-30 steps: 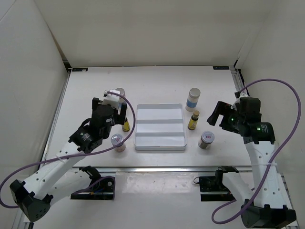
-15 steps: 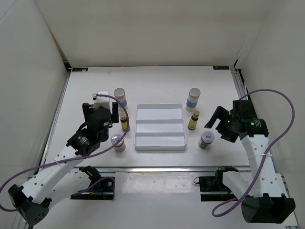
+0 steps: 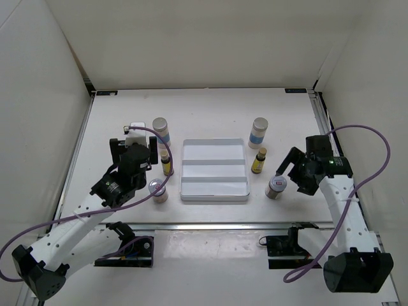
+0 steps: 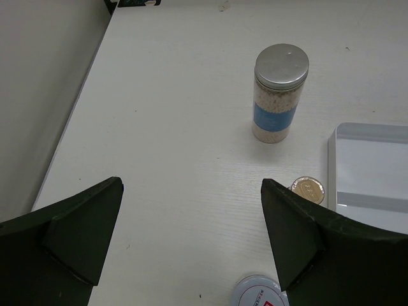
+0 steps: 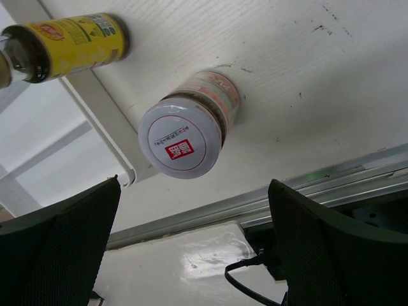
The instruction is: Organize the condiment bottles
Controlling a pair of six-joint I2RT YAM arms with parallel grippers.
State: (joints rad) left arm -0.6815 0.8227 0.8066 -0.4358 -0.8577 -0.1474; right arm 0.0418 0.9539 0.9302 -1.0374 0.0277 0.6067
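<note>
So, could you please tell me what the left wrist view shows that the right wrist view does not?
Only the left wrist: a grey-capped blue-banded bottle standing upright, plus a gold cap. Only the right wrist: a yellow bottle. Both: a jar with a red-marked lid, the white tray and the table.

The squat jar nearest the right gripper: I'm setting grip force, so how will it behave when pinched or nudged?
Squat and upright, the jar probably resists tipping under a low push. Its round wall looks smooth, so it may twist or slip when pinched. Dark contents seem to show through, so it is likely hefty for its size.
</note>
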